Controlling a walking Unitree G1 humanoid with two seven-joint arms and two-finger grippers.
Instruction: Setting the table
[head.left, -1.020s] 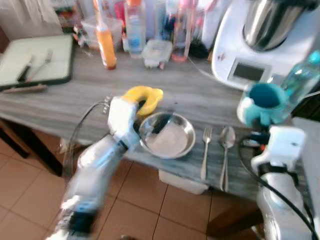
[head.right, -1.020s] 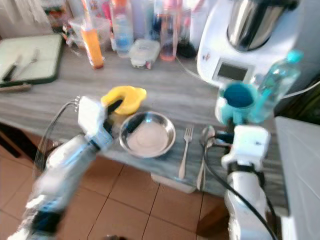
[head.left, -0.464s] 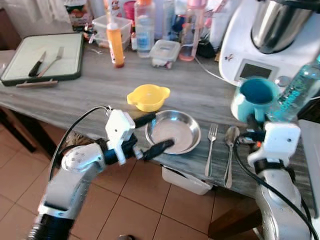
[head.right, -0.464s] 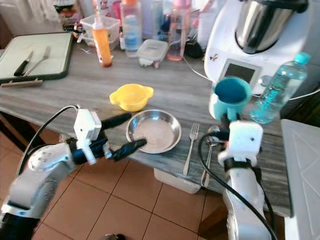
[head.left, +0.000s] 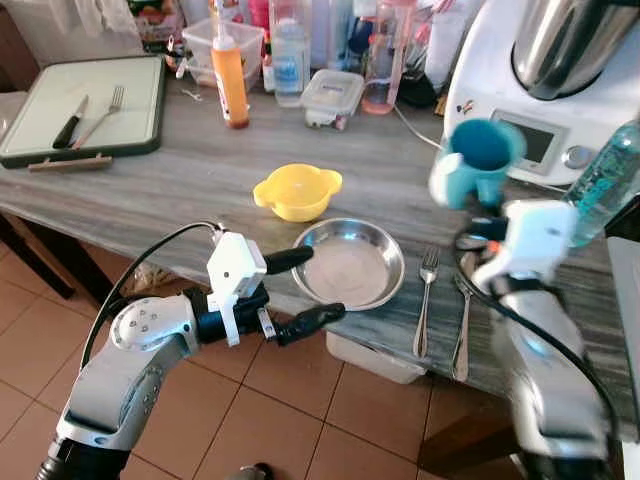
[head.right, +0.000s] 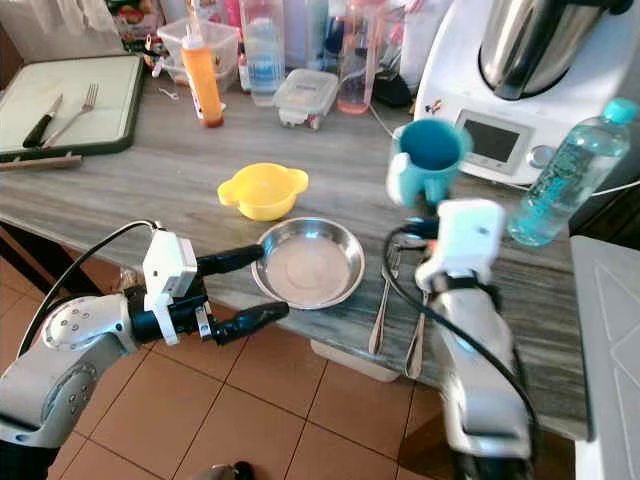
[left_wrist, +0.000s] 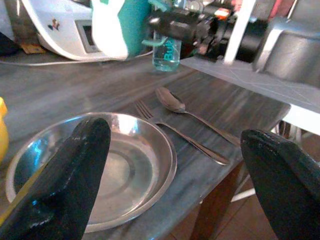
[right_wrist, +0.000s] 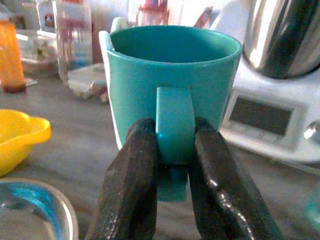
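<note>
Right gripper (right_wrist: 170, 175): both black fingers pinch the handle of the teal mug (head.left: 478, 160), which rides upright in the air above the table (head.left: 150, 190), over the bare strip between the fork (head.left: 424, 300) and the white kitchen machine (head.left: 560, 80).

Left gripper (head.left: 305, 290): fingers spread wide, holding nothing, hovering at the table's near edge just beside the steel plate (head.left: 350, 265).

Place setting so far: steel plate near the front edge; fork and spoon (head.left: 462, 310) lying side by side to its right; yellow bowl (head.left: 296, 192) just behind it.

Other items: water bottle (head.left: 605, 175) beside the machine; green tray (head.left: 90, 100) with a knife and second fork at the far left; bottles and tubs along the back.

Handling note, as judged: the mug looks bound for the spot above the cutlery. Keep it level, lower it straight down clear of the spoon's bowl and the bottle, set the base flat on the wood, then part the fingers only once it stands. The grip on the handle alone is narrow, so the mug could swing or twist if moved sharply.
</note>
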